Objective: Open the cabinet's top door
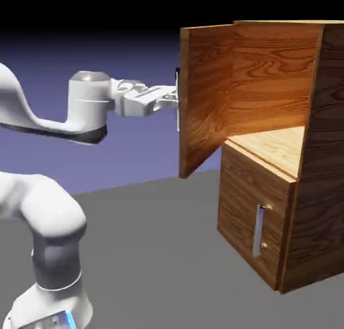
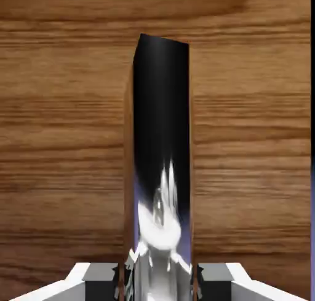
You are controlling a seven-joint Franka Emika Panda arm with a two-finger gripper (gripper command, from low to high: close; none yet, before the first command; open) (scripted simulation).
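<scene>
Arm reaches level from the exterior view's left; gripper (image 1: 173, 101) at the silver handle (image 1: 177, 99) on the top door's (image 1: 205, 96) outer edge, jaws clamped on the handle; hand view shows the handle (image 2: 161, 171) running up between the fingertips (image 2: 126, 275); door already swung well out from the cabinet (image 1: 316, 153), upper compartment exposed; pulling step looks nearly done; next move probably a little more swing along the hinge arc, or letting go; lower panel (image 1: 252, 217) shut
</scene>
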